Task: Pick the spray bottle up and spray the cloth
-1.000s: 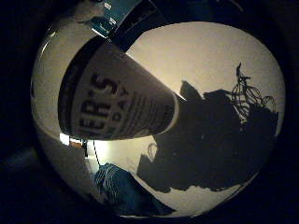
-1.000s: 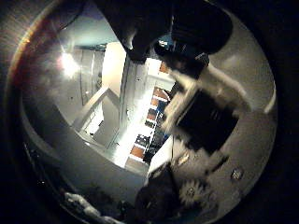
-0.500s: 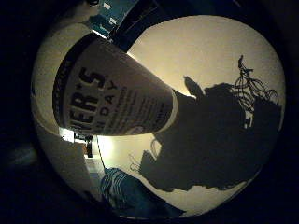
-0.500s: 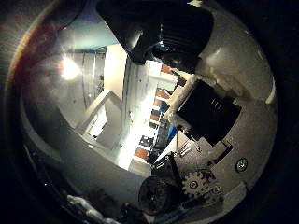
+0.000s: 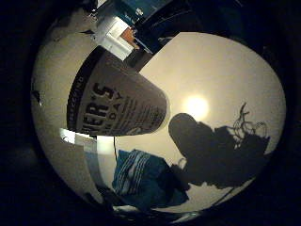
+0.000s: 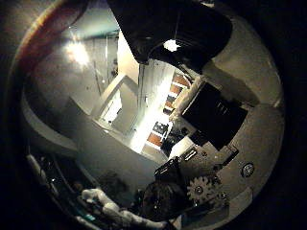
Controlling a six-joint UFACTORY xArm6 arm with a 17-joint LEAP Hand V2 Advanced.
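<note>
The spray bottle (image 5: pixel 113 99) fills much of the right little finger side palm view, close against the palm; its pale body with a dark printed label hangs above the white table (image 5: pixel 221 71). A blue striped cloth (image 5: pixel 141 179) lies crumpled on the table below the bottle's base. In the right thumb side palm view my hand (image 6: pixel 216 129) shows as black and white geared parts curled in beside a black rounded part (image 6: pixel 173 29), which looks like the bottle's spray head.
The shadow (image 5: pixel 221 151) of hand and bottle falls on the table beside the cloth. A bright spot of light (image 5: pixel 196 104) lies next to it. Boxes (image 5: pixel 118 33) stand past the table's edge. The thumb side view shows room walls and a lamp (image 6: pixel 77 56).
Both views have shifted, so the hand has moved with the bottle. More of the blue cloth now shows under the bottle, and the shadow sits lower and smaller on the table.
</note>
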